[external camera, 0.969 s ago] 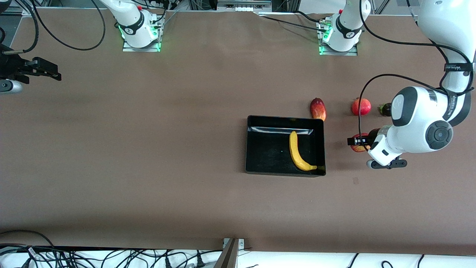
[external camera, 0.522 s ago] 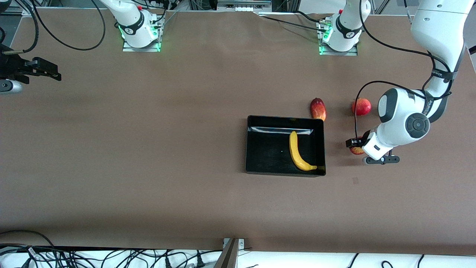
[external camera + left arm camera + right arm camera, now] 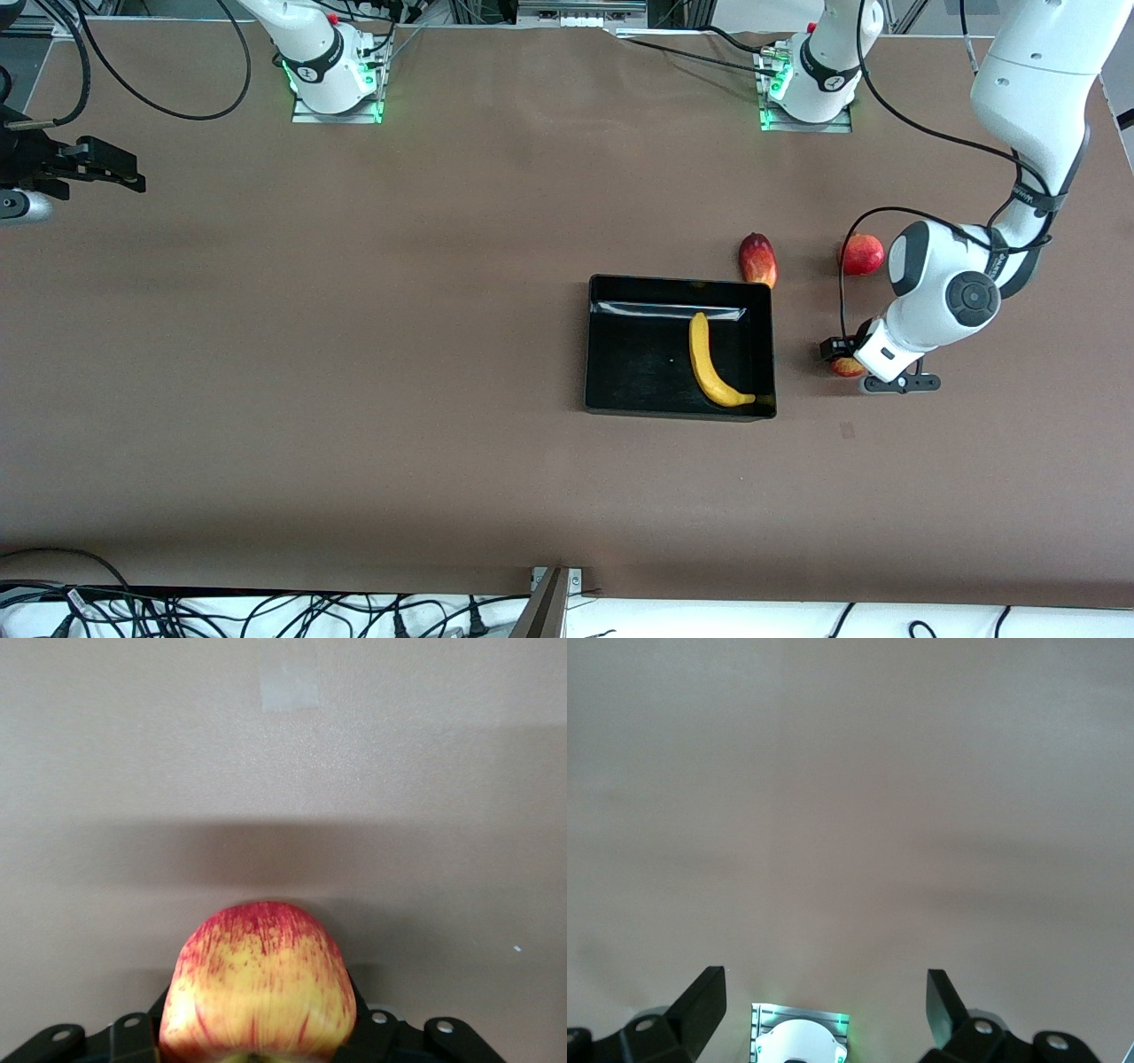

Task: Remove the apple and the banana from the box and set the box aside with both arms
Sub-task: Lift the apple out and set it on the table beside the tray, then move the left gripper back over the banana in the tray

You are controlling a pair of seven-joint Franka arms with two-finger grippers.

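Your table (image 3: 354, 372) is a wide brown surface, with both arm bases along the edge farthest from the front camera.

Your left arm (image 3: 1028, 89) reaches out from its base and bends down near its own end of the table. Your right arm (image 3: 292, 35) waits at its end of the table; only the stretch by its base and its gripper show.

Your box, a shallow black tray (image 3: 620, 354), sits flat on the table, toward the left arm's end.

The banana (image 3: 709, 363) lies inside the tray, along the wall nearest the left arm, dark tip pointing toward the front camera.

Your right gripper (image 3: 133, 182) hangs over the table edge at the right arm's end. Its fingers (image 3: 700, 1001) stand wide apart with nothing between them.

Your left gripper (image 3: 842, 353) is down beside the tray, on the side toward the left arm's end, and it is clenched on the apple (image 3: 257, 988). The wrist view shows the red-and-yellow streaked apple filling the space between the jaws. You cannot tell from these views whether the apple is on the table or just off it.

The mango (image 3: 758, 260) lies just outside the tray's corner, farther from the front camera than the tray.

The pomegranate (image 3: 862, 254) sits near the mango, toward the left arm's end, partly hidden by the left arm.

A small pale patch (image 3: 290, 687) marks the table near the apple.
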